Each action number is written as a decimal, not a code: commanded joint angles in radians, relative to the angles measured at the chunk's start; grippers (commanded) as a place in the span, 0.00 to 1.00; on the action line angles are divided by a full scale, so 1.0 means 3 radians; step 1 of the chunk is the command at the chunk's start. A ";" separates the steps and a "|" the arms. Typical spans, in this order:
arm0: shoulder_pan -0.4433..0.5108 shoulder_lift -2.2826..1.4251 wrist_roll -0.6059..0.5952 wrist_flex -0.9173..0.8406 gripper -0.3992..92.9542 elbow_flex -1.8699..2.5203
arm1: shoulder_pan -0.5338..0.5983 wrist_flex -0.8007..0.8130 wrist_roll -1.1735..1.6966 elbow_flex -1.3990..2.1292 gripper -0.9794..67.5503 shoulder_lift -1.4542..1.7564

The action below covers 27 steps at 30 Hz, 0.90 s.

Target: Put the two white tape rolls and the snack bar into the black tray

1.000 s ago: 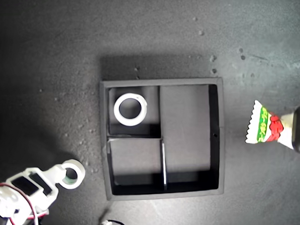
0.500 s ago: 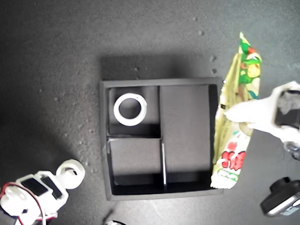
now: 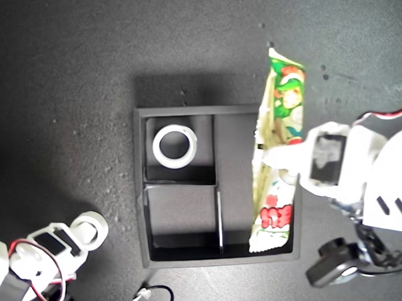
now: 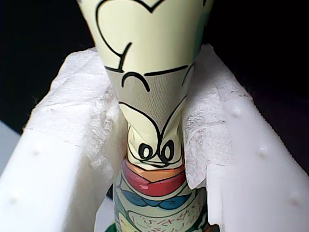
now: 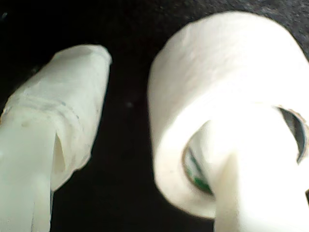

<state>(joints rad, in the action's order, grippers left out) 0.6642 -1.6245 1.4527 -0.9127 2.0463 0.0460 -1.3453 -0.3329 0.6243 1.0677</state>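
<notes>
Over tray's right edge in the exterior view: my first tool (image 3: pixel 276 155) clamps the long green-and-white snack bar (image 3: pixel 279 154) above the square black tray (image 3: pixel 143 193);
Second tool (image 3: pixel 90 230): jaws parted, one finger through the green-cored white tape roll (image 5: pixel 212 106)

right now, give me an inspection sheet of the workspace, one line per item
surface: dark grey matte tabletop, scattered pale specks.
black tray: square matte black tray with dividers, one all-white tape ring in a small compartment; the other small compartment holds nothing.
snack bar: long green-and-white packet pinched in my first gripper, over the tray's wall at the exterior view's right.
second roll: white tape ring with greenish core outside the tray; one finger of my second gripper is through its hole, jaws apart.
clutter: nothing seen.
cables: red wires on the second arm, a white-plugged lead below the tray.
surroundings: nothing seen.
</notes>
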 commanded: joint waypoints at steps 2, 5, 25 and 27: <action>-0.0112 -0.0194 0.0092 0.0087 0.00 0.0138 | 0.0138 0.0245 -0.0036 0.0194 0.01 -0.0082; -0.0235 -0.0793 -0.0082 -0.0251 0.00 0.0169 | 0.0240 0.0240 -0.0112 0.0189 0.01 -0.0266; -0.1058 0.1723 -0.1795 -0.3063 0.01 -0.5272 | 0.0373 -0.1401 -0.1207 -0.1687 0.01 -0.0424; -0.1079 0.1958 -0.1800 -0.3058 0.01 -0.5415 | 0.0353 -0.1524 -0.1687 -0.2035 0.01 -0.0291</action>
<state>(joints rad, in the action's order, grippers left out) 0.3590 -1.1443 0.9250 -1.7932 0.6136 0.1657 -1.7242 -0.6627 0.2454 0.9265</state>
